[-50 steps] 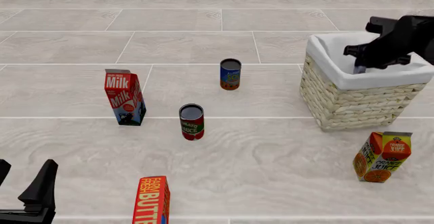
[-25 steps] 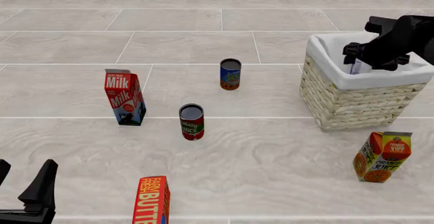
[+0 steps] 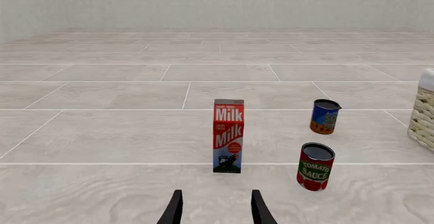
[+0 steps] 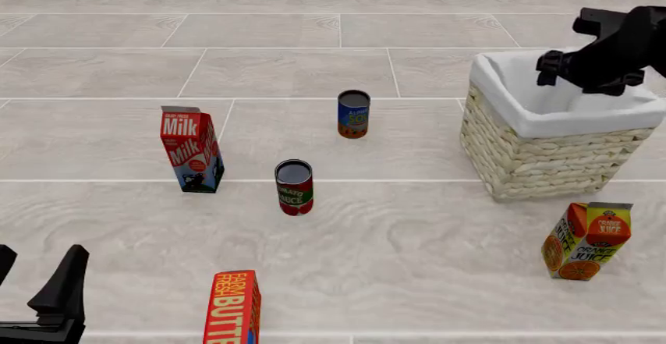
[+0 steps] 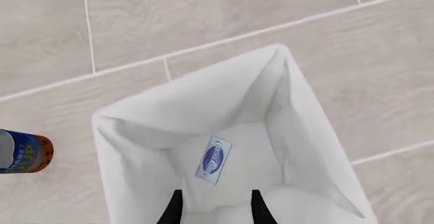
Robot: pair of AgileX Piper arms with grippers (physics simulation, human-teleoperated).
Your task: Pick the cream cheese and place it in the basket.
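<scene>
Lying on the white cloth floor of the basket [image 5: 298,132], the cream cheese [image 5: 213,159] is seen from above in the right wrist view, its dark blue oval logo facing up and nothing touching it. The right gripper [image 4: 591,69] is held above the basket's far right part, and its fingers [image 5: 175,209] are parted with nothing between them. The basket [image 4: 541,157] stands at the right of the table, with an orange juice carton [image 4: 586,240] set nearer, just in front of it. The left gripper [image 4: 47,301] is kept low at the near left corner, its fingers [image 3: 172,210] spread and empty. A milk carton [image 4: 190,150] is placed at the left, a tomato sauce can [image 4: 295,187] near the middle, a blue can [image 4: 354,114] farther back, and a butter box [image 4: 233,307] at the near edge.
</scene>
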